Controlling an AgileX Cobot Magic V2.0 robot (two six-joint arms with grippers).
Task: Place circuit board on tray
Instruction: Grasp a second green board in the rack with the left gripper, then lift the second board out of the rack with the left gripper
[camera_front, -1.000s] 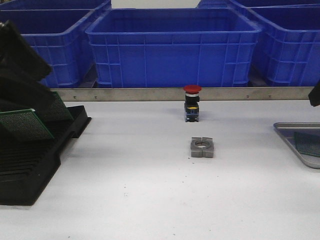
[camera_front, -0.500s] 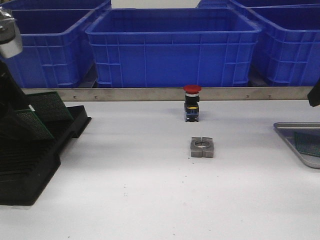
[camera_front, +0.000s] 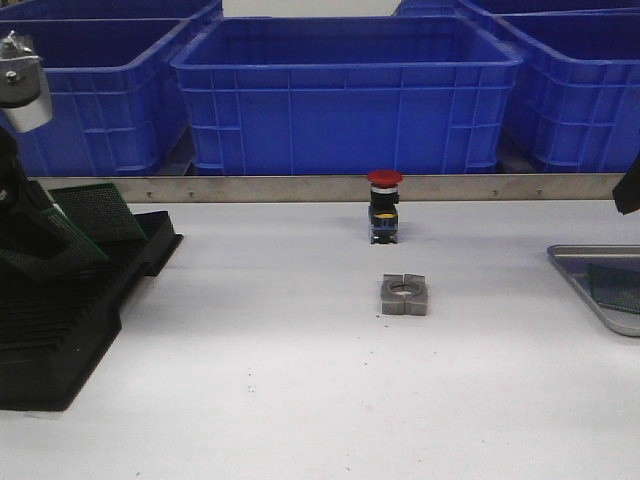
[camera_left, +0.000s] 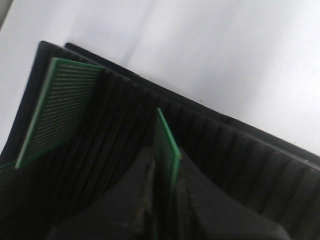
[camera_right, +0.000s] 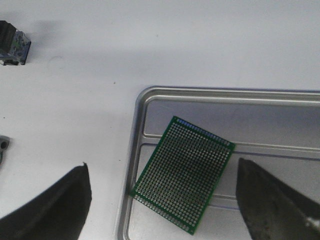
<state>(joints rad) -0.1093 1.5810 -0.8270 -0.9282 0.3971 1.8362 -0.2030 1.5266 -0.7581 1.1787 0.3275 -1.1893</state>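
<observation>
The left claw (camera_left: 162, 200) is reaching into the black slotted plastic rack (camera_front: 70, 320) at the left edge of the white counter (camera_front: 300, 400), and its two dark fingers are closing on the upper edge of a thin green perforated circuit board (camera_left: 167, 145) that is standing edge-on in one of the slots. From the wrist view the pads appear to be pressing both faces of the board, though the contact itself is lying in shadow. A second green board (camera_left: 60, 110) is leaning in a far slot of the same rack, well apart from the gripped one.

The shallow silver-grey metal tray (camera_front: 585, 268) with a raised rim is sitting at the right edge of the counter. One green perforated board (camera_right: 184, 172) is already lying flat and skewed inside it. The right claw (camera_right: 165, 200) is hovering above that tray with its fingers spread wide, holding nothing.

Between rack and tray, a red-capped push-button switch (camera_front: 384, 205) and a grey metal slotted nut (camera_front: 404, 295) are standing on the counter.

The risks from here: the grip is taking only the board's thin edge, so the board could be twisting or slipping as it is being lifted. A tilted pull could be jamming it against the slot ribs and dragging the rack. A low carry could be clipping the switch.
</observation>
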